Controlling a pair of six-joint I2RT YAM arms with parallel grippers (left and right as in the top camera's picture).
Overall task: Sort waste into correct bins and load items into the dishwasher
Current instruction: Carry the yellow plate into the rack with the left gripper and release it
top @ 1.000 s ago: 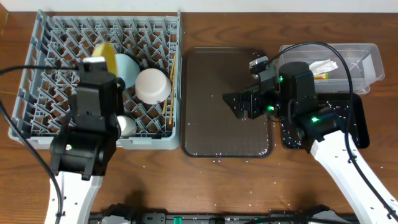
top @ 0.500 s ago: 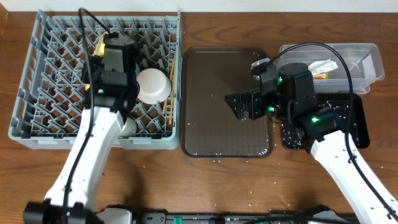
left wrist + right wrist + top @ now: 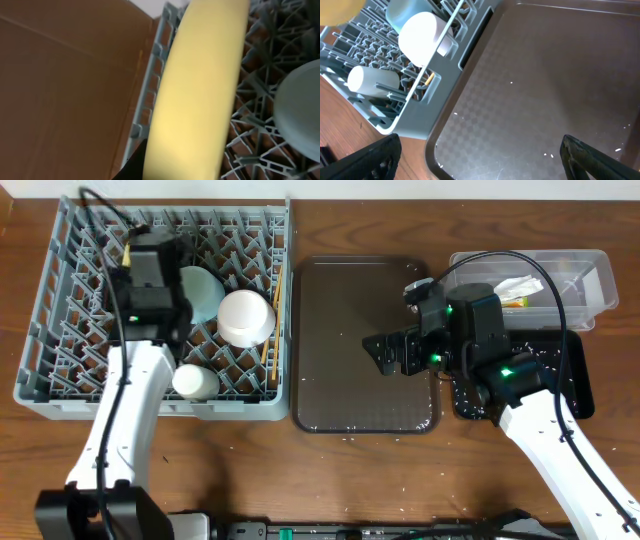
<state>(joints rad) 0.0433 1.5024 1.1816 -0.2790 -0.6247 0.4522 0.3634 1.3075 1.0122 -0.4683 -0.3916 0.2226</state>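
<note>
The grey dish rack (image 3: 60,370) holds the light blue bowl (image 3: 203,292), the white bowl (image 3: 246,317), the white cup (image 3: 195,382) and the chopsticks (image 3: 270,330). My left gripper (image 3: 138,256) is shut on the yellow plate (image 3: 200,90), held on edge over the rack's left part; from overhead only a yellow sliver (image 3: 127,252) shows. My right gripper (image 3: 385,352) is open and empty above the brown tray (image 3: 340,300); the right wrist view shows its fingers (image 3: 485,165) spread wide. The clear tub (image 3: 590,265) holds the napkin (image 3: 520,285) and the wrapper (image 3: 515,301). Rice scraps (image 3: 528,360) speckle the black tray (image 3: 575,385).
The brown tray (image 3: 545,75) lies between the rack and the two bins, with a few white specks on it. Loose specks also lie on the wooden table (image 3: 350,442) in front of the tray. The rack's wall (image 3: 420,107) stands just left of the tray.
My left arm has swung up and left across the rack with the yellow plate, uncovering the blue bowl and white cup. The right arm has not moved.
</note>
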